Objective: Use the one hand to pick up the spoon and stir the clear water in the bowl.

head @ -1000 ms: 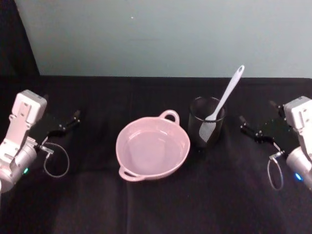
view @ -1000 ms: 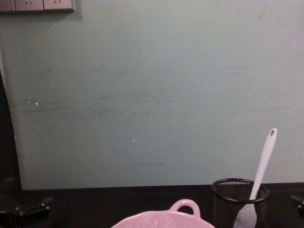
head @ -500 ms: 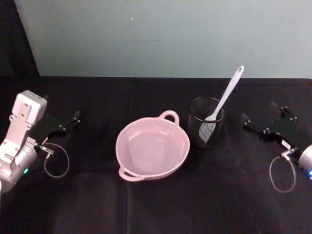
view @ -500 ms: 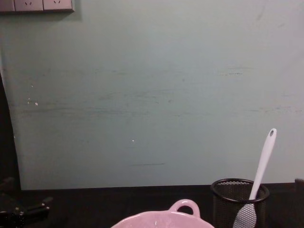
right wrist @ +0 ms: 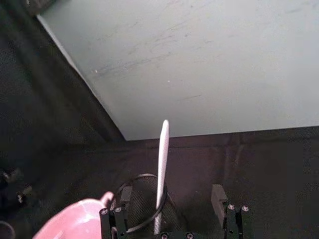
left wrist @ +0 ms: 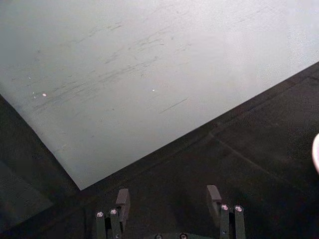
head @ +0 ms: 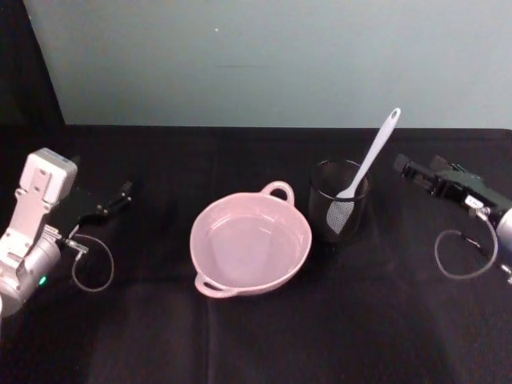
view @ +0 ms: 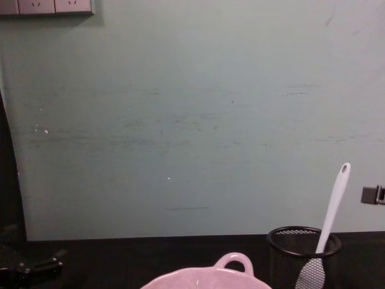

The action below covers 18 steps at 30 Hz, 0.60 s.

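The white spoon (head: 370,154) stands tilted in a black mesh cup (head: 323,202), its handle (view: 334,200) sticking up to the right. Left of the cup sits the pale pink bowl (head: 210,218) with clear water in it; its loop handle (view: 233,261) shows in the chest view. My right gripper (head: 410,170) hovers open just right of the spoon's handle, raised off the table. The right wrist view has the spoon (right wrist: 162,152) and the cup (right wrist: 142,201) straight ahead of the spread fingers (right wrist: 124,195), with the bowl (right wrist: 75,219) beside them. My left gripper (head: 122,194) rests open at the far left.
A black cloth (head: 256,336) covers the table, and a pale green wall (view: 192,120) stands close behind it. Cable loops (head: 456,256) hang from both wrists. A wall socket plate (view: 54,6) sits high on the left.
My right gripper has lifted off the table and swung in toward the spoon's handle, its tip now entering the chest view's right edge. The left arm, spoon, cup and bowl have stayed put.
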Available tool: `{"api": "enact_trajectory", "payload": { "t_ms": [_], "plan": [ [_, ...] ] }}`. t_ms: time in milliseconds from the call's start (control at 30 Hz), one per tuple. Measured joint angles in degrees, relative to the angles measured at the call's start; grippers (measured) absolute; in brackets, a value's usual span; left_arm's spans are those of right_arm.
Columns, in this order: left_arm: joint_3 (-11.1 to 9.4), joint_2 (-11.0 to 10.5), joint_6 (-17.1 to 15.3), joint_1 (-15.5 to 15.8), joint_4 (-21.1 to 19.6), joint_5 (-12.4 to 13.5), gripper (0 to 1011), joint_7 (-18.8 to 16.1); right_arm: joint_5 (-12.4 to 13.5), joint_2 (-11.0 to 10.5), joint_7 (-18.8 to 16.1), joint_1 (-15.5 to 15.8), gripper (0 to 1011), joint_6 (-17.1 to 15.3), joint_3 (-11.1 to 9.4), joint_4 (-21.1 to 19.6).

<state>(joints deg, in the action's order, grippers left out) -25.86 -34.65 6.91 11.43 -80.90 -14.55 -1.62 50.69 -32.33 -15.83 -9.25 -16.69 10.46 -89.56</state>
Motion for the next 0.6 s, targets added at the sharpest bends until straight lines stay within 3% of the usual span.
{"api": "enact_trajectory", "payload": {
  "t_ms": [267,600],
  "plan": [
    [0.00,0.00,0.00,0.00,0.00,0.00,1011,0.00,5.88,1.73,-0.78,-5.17,1003,-4.67,0.58,4.34],
    [0.00,0.00,0.00,0.00,0.00,0.00,1011,0.00,7.05,3.07,0.18,-9.88,1003,-5.86,3.25,7.99]
  ]
}}
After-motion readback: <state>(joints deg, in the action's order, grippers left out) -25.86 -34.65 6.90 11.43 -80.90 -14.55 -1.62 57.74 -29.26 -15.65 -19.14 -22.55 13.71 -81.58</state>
